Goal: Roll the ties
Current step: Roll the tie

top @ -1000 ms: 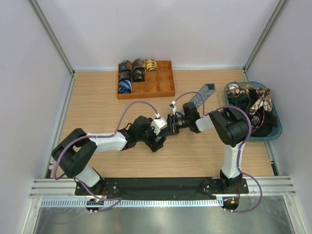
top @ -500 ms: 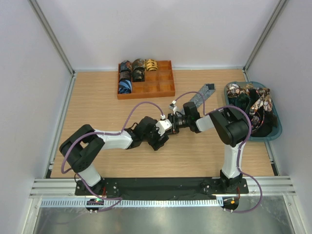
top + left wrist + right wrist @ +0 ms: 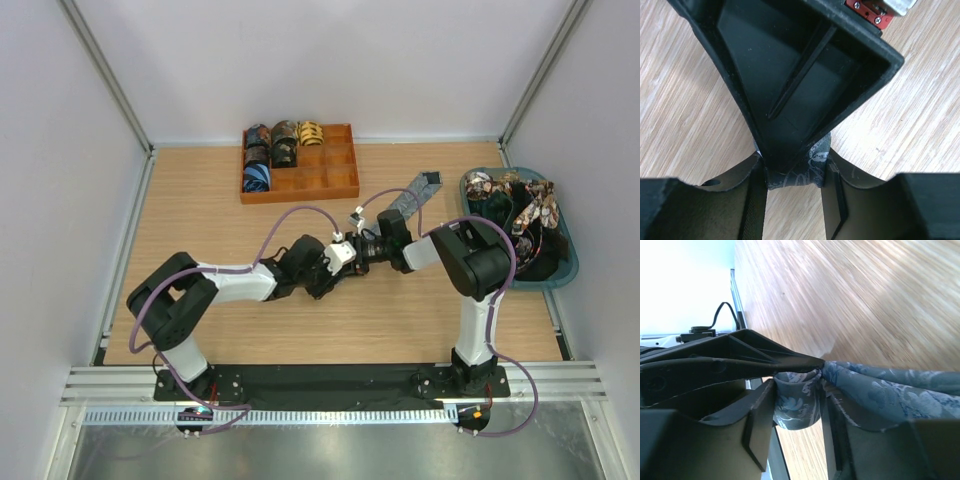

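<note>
At the middle of the tabletop [image 3: 200,210], the left claw [image 3: 796,167] is clamping the rolled end of the grey-blue tie [image 3: 796,405]. The right claw [image 3: 797,390] is flanking the same roll, fingers against it; whether it is gripping, I cannot tell. The tie's loose end is trailing toward the upper right.

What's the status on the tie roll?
Rolled end of grey-blue tie clamped by left gripper and right gripper. Tail trails toward bin. Nothing blocking.

Left pincer [image 3: 795,175], right pincer [image 3: 796,410] tip-to-tip, both gripping.
</note>
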You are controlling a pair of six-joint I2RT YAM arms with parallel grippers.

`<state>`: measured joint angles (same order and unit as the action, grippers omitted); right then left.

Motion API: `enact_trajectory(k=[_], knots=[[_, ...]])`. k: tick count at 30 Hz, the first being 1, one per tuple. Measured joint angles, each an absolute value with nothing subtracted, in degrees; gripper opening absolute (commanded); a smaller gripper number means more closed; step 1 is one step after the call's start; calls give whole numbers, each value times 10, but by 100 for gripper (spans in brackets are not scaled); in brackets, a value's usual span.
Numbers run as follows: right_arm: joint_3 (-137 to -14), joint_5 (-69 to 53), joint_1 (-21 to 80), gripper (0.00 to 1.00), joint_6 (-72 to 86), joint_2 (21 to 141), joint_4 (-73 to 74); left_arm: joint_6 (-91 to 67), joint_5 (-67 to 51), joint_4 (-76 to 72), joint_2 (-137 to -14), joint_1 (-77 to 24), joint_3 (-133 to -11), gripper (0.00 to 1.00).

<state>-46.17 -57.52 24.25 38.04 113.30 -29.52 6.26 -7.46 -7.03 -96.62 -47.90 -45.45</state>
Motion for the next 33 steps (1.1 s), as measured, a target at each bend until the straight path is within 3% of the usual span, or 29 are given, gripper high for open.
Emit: enact_trajectory(k=[5, 8, 9, 12, 17, 27, 33], knots=[[-459, -558, 243, 47, 363, 1124, -267, 63, -75, -60, -970, -480, -463, 34], [-459, -546, 243, 34, 347, 1112, -245, 63, -75, -52, -975, -482, -471, 35], [-459, -545, 243, 28, 343, 1109, -239, 63, -74, -50, -977, -483, -474, 40], [-459, -538, 243, 24, 333, 1105, -227, 65, -72, -46, -978, -484, -478, 62], [-460, -534, 243, 21, 326, 1105, -209, 64, -71, -43, -978, -484, -479, 71], [-480, -538, 243, 19, 305, 1112, -177, 74, -77, -25, -1016, -484, -530, 65], [-482, -538, 242, 22, 301, 1112, -174, 78, -89, -19, -1029, -484, -546, 42]])
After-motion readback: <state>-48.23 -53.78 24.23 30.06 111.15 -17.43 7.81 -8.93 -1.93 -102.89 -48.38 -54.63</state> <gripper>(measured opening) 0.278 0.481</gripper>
